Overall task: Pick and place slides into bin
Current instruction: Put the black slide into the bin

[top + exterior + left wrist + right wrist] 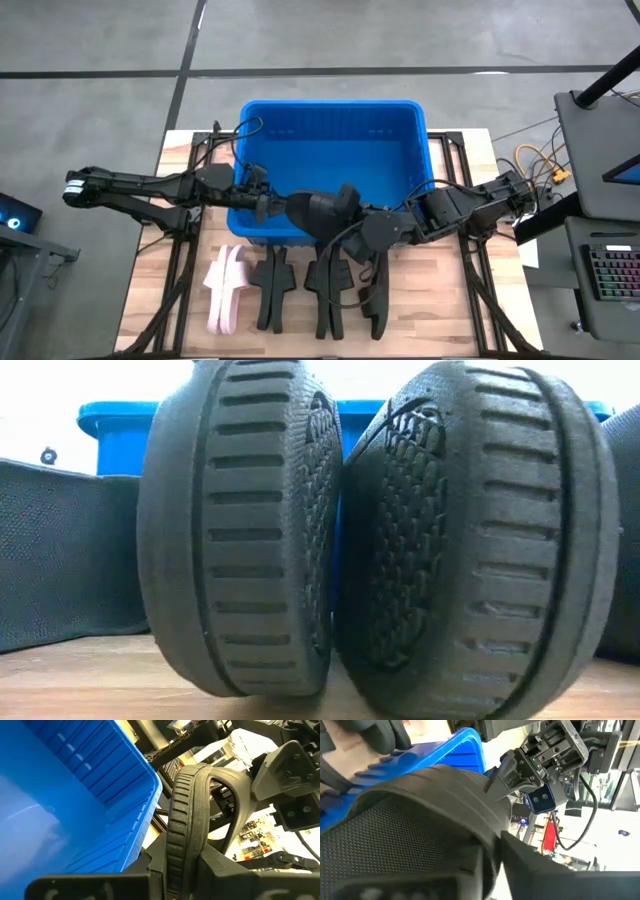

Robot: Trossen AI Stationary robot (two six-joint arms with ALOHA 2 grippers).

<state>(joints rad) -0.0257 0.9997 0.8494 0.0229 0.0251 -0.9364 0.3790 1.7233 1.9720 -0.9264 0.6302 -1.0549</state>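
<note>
My left gripper (268, 206) and my right gripper (372, 228) are both shut on one black slide (320, 212), held over the near wall of the blue bin (330, 125). The slide also shows edge-on in the left wrist view (187, 820) and fills the right wrist view (420, 820). A pale pink pair (228, 290) and several black slides (272, 285) (330, 290) (375, 295) stand on their edges on the table in front of the bin. Two of the black ones fill the low view (240, 530) (480, 540). My left gripper pinches the slide's left end (180, 870) between its two fingers, one on each face of the sole. The fingers come level from the table's left, along the slide. The slide is lifted clear, over the bin's near rim. My right gripper holds the slide's right end by the wide strap (435, 795), coming from the table's right at a slant. The strap itself hides the exact place of contact. The slide is clear of the table.
The bin's near wall (300, 236) lies right under the held slide. The row of slides takes up the near middle of the table. Bare wood shows at the near left (160, 300) and near right (440, 300). A keyboard (610, 270) lies beyond the right edge.
</note>
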